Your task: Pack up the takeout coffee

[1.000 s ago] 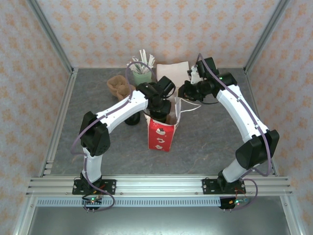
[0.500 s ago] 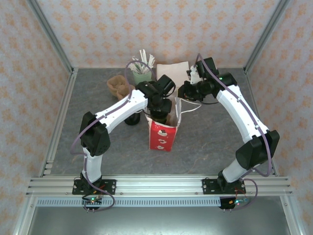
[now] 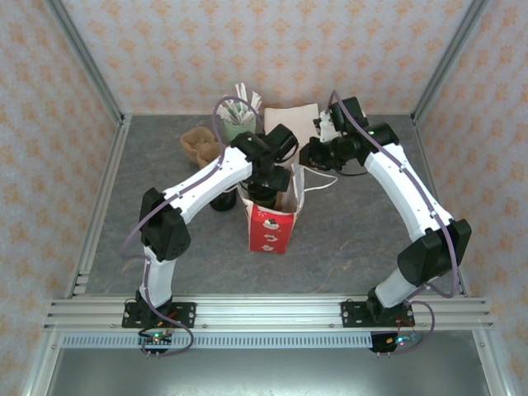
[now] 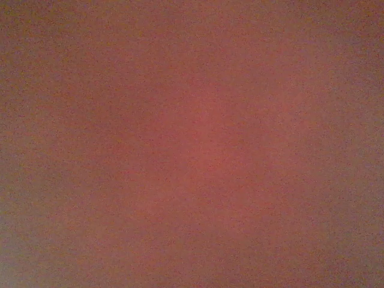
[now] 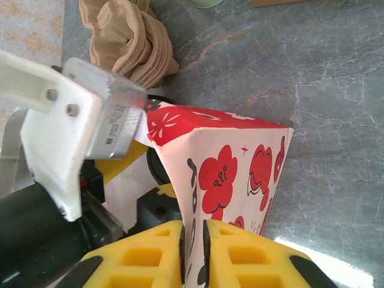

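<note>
Grey marbled counter (image 3: 371, 239), closed in at back and sides by walls (image 3: 272, 49) papered in a pale orange pattern. Upright at mid-counter, mouth open: a red paper bag (image 3: 271, 229) printed with white figures, one white handle (image 3: 323, 180) drooping to its right. Behind and left of it, a stack of brown moulded pulp trays (image 3: 198, 144). Just right of those, a pale green cup (image 3: 239, 129) stuffed with white sticks. Beside that, a flat cream pile (image 3: 290, 115), kind unclear.

Left hand (image 3: 266, 186): fingertips sunk out of sight inside red bag (image 3: 271, 229), spread unreadable, wrist view blurred to reddish-brown haze; right hand (image 5: 194, 243) and bag cut by bottom edge; bag contents hidden.
</note>
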Controlling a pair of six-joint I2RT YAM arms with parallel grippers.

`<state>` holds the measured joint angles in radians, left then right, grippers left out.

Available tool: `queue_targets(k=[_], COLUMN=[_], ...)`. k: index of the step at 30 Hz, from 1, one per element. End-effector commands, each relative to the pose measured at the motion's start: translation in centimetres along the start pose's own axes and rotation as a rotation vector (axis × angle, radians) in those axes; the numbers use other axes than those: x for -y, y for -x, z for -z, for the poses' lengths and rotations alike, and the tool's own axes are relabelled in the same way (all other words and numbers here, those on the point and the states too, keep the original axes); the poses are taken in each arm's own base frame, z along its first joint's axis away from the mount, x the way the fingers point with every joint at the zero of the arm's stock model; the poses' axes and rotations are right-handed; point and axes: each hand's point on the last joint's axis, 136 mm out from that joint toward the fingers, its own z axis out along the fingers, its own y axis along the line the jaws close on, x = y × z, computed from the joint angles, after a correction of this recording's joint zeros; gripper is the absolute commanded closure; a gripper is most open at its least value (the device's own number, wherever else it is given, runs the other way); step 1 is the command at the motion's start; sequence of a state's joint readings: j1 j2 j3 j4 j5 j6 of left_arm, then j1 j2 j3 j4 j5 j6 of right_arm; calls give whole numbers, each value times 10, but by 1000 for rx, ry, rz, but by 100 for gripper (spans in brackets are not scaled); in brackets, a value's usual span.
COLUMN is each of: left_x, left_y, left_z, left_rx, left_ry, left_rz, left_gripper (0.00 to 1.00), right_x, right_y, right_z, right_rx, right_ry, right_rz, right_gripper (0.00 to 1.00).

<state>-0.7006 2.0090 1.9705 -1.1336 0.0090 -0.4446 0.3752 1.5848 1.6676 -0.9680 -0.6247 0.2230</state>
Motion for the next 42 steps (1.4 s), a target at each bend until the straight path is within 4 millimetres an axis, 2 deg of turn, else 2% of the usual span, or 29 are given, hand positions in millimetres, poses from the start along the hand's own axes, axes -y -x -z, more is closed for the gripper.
queue_targets(k=[1, 4, 13, 19, 30, 36, 42], left_x=[-14, -18, -31, -35, -33, -17, -15], left_y=[-10, -12, -5, -9, -26, -22, -15], left_z=[-4, -6, 2, -4, -28, -26, -19], left_rx=[-49, -54, -27, -38, -92, -69, -37], left_ry=[91, 116, 222, 236, 184, 76, 53], left_rz=[-28, -24, -45, -20, 35, 40, 46], left_gripper=[18, 11, 0, 0, 0, 0, 4], right_x=[-5, -5, -9, -11, -12, -13, -13], right_y=[1, 1, 2, 2, 0, 1, 0], right_z=[11, 12, 12, 13, 12, 10, 9], right_rx=[37, 38, 41, 40, 37, 35, 32], right_ry=[-6, -7, -3, 1, 1, 4, 4], right_rz=[44, 47, 67, 77, 84, 85, 87], right_gripper=[81, 81, 81, 81, 81, 81, 81])
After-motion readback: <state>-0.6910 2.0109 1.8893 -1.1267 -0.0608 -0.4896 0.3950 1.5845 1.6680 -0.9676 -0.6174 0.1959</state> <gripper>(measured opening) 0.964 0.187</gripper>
